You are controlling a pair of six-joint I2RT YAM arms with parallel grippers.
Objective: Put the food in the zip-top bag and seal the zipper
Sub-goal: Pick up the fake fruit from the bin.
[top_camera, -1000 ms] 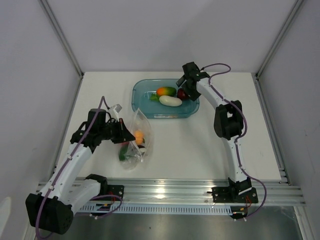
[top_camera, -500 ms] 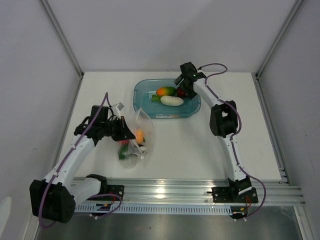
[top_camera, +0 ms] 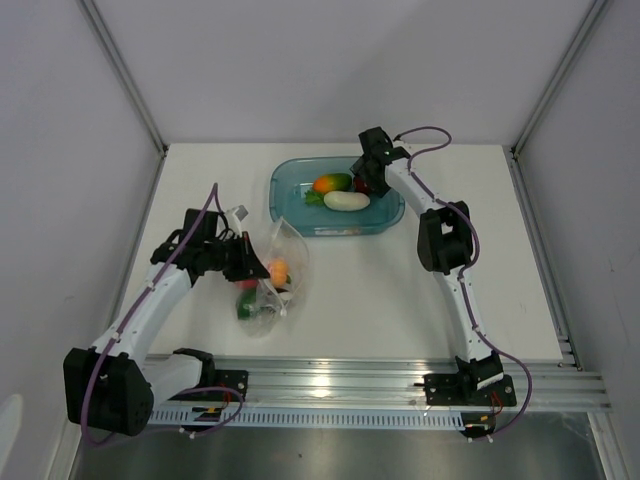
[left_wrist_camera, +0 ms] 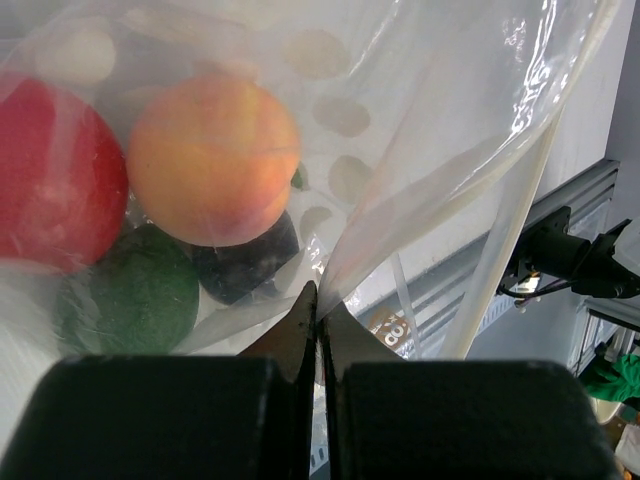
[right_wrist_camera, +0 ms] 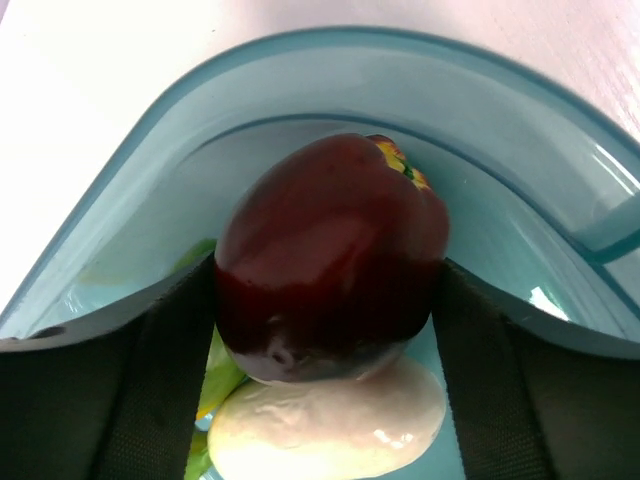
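The clear zip-top bag [top_camera: 272, 285] lies left of centre on the table, its edge pinched in my shut left gripper [top_camera: 244, 262]. In the left wrist view the jaws [left_wrist_camera: 320, 312] meet on the plastic. Through it show a peach fruit [left_wrist_camera: 213, 160], a red one [left_wrist_camera: 50, 190], a green one [left_wrist_camera: 135, 300] and a dark purple one [left_wrist_camera: 245, 268]. I cannot make out the zipper. My right gripper [top_camera: 366, 182] reaches into the teal tub [top_camera: 335, 228]; its fingers press both sides of a dark red fruit [right_wrist_camera: 330, 250]. A white oblong [right_wrist_camera: 330, 425] lies under it, and an orange-green fruit [top_camera: 331, 183] beside it.
The tub's curved wall [right_wrist_camera: 400, 60] rises close behind the dark red fruit. A green leafy piece [right_wrist_camera: 215, 375] lies at the tub's floor by the right gripper's left finger. An aluminium rail [top_camera: 350, 380] runs along the table's near edge.
The right gripper's jaws have narrowed onto the dark red fruit and the tub has slid slightly right. The left arm has shifted a little, still holding the bag.
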